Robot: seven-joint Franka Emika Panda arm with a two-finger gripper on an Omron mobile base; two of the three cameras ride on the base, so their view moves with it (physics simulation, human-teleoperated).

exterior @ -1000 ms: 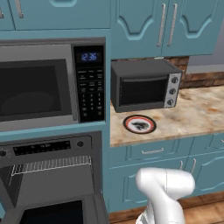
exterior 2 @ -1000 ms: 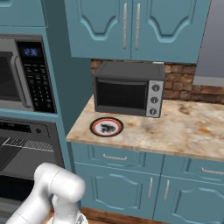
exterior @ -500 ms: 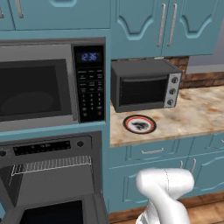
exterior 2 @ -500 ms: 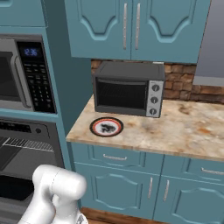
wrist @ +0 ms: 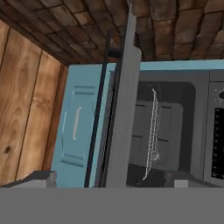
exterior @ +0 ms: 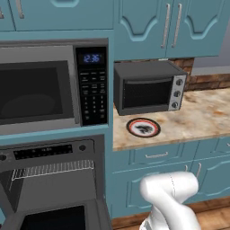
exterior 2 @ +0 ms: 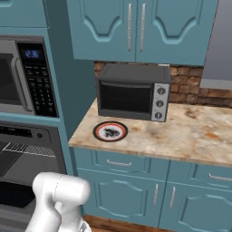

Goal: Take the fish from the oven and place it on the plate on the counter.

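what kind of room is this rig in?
A rendered home kitchen, by the look of it: a built-in oven with its door down, a microwave above it, and a marbled counter over teal cabinets, carrying a toaster oven.
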